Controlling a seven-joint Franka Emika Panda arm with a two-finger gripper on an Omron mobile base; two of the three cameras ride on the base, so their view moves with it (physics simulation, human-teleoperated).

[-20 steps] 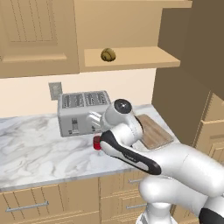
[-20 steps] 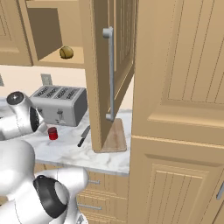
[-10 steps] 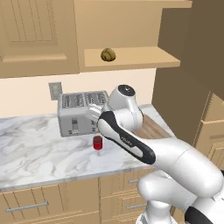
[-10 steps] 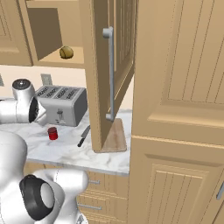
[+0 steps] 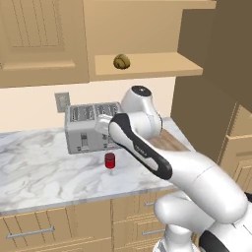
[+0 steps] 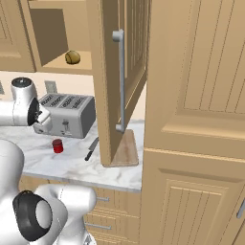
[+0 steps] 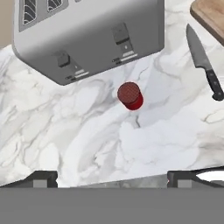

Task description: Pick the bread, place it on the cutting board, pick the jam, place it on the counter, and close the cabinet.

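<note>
1. Red jam jar [image 7: 130, 96] stands upright on the marble table [image 7: 87, 131], just before the toaster [image 7: 87, 35].
2. Bread roll [image 5: 121, 61] sits on the cabinet shelf [image 5: 147, 65].
3. Pincer [image 7: 112, 177] hangs spread above the jar.

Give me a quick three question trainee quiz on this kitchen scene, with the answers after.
1. True or false: the bread lies on the cutting board.
2. What stands on the counter in front of the toaster? A) the jam B) a mug C) a bowl
3. Fill in: the cabinet door stands ___.

Key: 1. False, it sits on the cabinet shelf. 2. A, the jam. 3. Open.
</note>
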